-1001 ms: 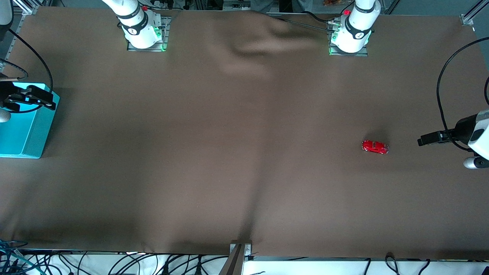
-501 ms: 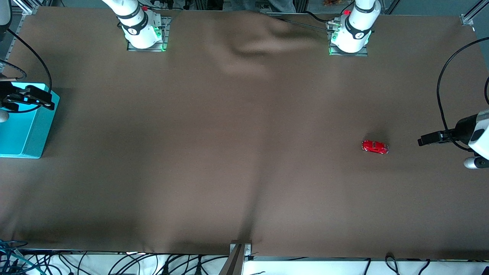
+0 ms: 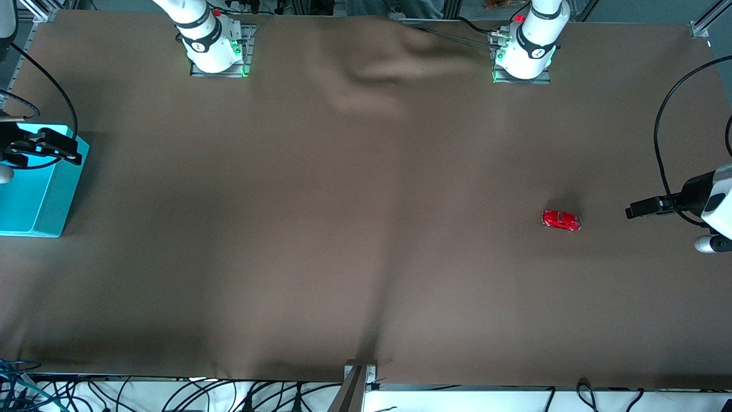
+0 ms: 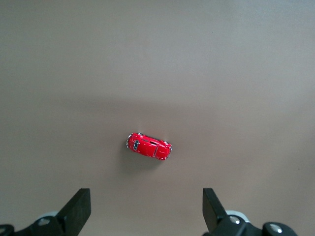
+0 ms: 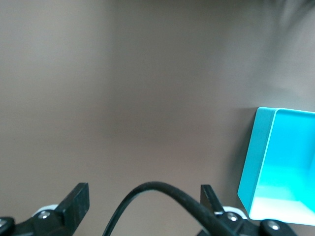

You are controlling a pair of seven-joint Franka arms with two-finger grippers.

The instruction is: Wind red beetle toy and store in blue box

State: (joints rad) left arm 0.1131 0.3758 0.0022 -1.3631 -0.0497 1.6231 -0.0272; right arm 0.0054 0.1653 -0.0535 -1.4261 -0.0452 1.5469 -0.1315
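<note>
The red beetle toy stands on the brown table cloth toward the left arm's end; it also shows in the left wrist view. My left gripper hangs open and empty above the cloth, between the toy and that end of the table, its fingers spread wide. The blue box stands open-topped at the right arm's end; a corner of it shows in the right wrist view. My right gripper hovers over the box's rim, open and empty, with a black cable looping between its fingers.
The brown cloth has a raised fold between the two arm bases. A metal bracket sits at the table edge nearest the camera, with loose cables below it.
The right gripper has drifted slightly toward the right arm's end of the table over the box. The left arm and the toy have not moved.
</note>
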